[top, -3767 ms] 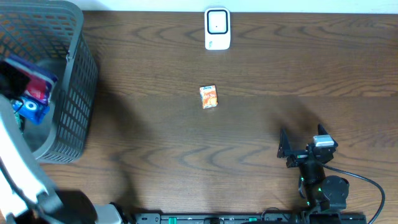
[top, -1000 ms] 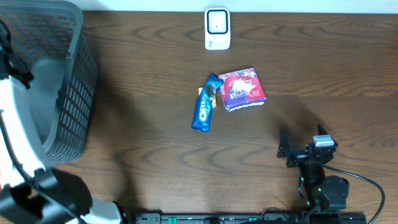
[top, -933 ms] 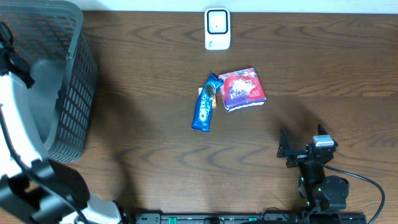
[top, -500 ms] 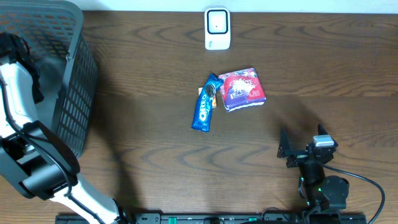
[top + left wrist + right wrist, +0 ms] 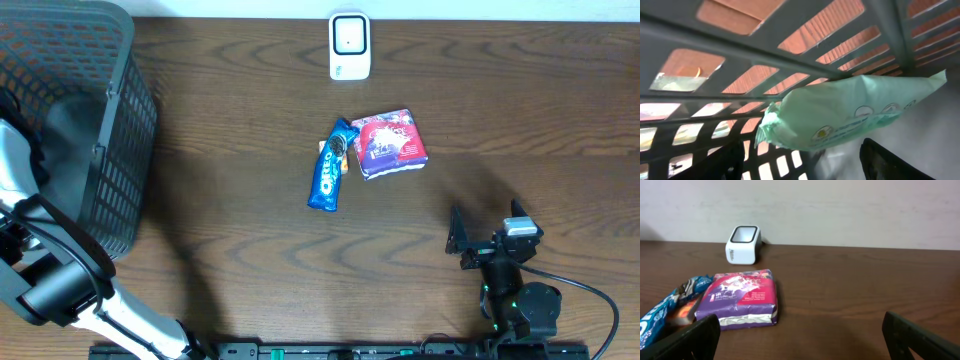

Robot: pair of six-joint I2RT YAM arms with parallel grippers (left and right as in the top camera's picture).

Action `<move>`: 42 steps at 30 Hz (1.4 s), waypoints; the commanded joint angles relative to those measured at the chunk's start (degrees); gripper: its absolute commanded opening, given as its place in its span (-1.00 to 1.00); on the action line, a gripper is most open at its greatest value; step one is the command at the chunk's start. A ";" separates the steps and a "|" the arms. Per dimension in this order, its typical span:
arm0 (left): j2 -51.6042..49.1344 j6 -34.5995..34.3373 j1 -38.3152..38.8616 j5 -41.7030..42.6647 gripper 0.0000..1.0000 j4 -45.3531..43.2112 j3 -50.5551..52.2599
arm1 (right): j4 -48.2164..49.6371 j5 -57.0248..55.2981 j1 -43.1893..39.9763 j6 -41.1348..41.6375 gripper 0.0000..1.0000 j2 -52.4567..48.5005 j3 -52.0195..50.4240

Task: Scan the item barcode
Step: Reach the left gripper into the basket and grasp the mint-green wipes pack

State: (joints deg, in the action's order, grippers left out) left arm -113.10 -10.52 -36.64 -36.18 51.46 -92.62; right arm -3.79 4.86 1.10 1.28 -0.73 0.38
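- My left gripper gapes empty inside the basket; closing now may pinch its wall, not the green pouch at twelve o'clock
- My right gripper: wide, empty

Oreo pack and red packet now on table, left arm lowered into basket

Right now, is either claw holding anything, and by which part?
Nothing is held. The left gripper is open inside the basket, fingers apart below a green packet, not gripping it. The right gripper is open and empty.
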 commanded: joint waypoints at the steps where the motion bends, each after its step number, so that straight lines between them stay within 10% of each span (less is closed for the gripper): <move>1: -0.39 -0.92 -0.04 -0.46 0.47 -1.57 0.52 | -0.26 -0.26 0.48 0.83 0.99 0.28 -0.07; 20: -0.39 -0.66 -3.93 7.28 0.31 -8.55 2.78 | -0.26 -0.26 0.48 0.83 0.99 0.28 -0.07; 25: -0.39 -0.68 -4.55 7.30 -0.01 -9.18 3.58 | -0.26 -0.26 0.50 0.83 0.99 0.28 -0.07; 31: -0.39 -0.66 -4.55 9.99 -0.86 -8.57 3.58 | -0.24 -0.26 0.50 0.83 0.98 0.31 -0.07; 40: -0.24 5.09 -2.14 17.53 -0.82 -4.92 3.58 | -0.24 -0.26 0.48 0.83 0.98 0.28 -0.07; 42: -0.26 7.61 -1.42 22.91 -0.48 -3.82 3.58 | -0.26 -0.26 0.48 0.83 0.98 0.28 -0.07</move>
State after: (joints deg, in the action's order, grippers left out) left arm -113.10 -7.68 -39.68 -21.82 46.50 -89.23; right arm -3.79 4.86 1.10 1.28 -0.73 0.38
